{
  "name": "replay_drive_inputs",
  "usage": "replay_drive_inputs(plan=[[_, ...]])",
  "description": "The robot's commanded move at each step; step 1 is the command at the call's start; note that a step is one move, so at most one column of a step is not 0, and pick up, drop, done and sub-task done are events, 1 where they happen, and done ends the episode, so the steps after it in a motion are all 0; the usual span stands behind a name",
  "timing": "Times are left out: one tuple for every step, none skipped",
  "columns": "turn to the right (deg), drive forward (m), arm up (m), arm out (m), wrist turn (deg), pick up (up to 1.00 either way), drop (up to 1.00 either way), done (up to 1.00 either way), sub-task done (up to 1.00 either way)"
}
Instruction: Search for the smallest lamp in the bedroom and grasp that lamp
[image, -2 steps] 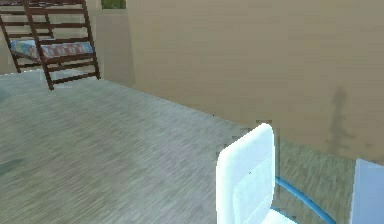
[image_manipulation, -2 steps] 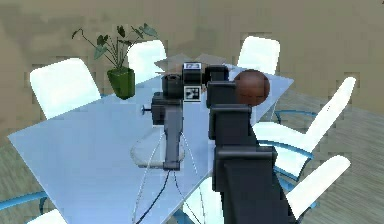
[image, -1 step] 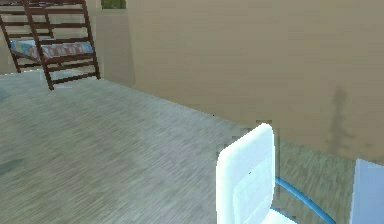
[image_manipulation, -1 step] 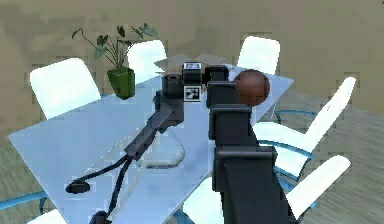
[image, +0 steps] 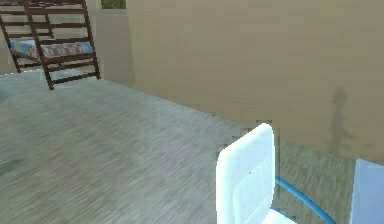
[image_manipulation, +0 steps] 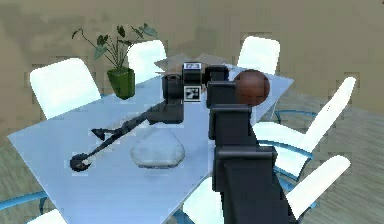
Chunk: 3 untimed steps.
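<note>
Dark stained wood is seen in the bunk bed frame (image: 50, 45). The floor (image: 110, 140) is covered in a rough grey weave, and the wall (image: 240, 60) is finished matt. The chair (image: 247, 180) is moulded in smooth white plastic. The table (image_manipulation: 60, 132) is topped smooth and pale; a glassy, translucent dome (image_manipulation: 157, 152) is set near its middle and a glossy green pot (image_manipulation: 122, 82) near its far edge. The gripper (image_manipulation: 80, 160) is finished matt black.

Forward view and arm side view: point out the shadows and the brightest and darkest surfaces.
Forward view: a grey upright shadow on the tan wall; the white chair is brightest. Arm side view: the table is evenly lit; the arm is darkest.
</note>
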Motion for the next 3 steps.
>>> replay_drive_inputs(plan=[[0.0,0.00,0.00,0.00,45.0,0.00,0.00,0.00,0.00],[0.0,0.00,0.00,0.00,24.0,0.00,0.00,0.00,0.00],[0.0,0.00,-0.24,0.00,0.0,0.00,0.00,0.00,0.00]])
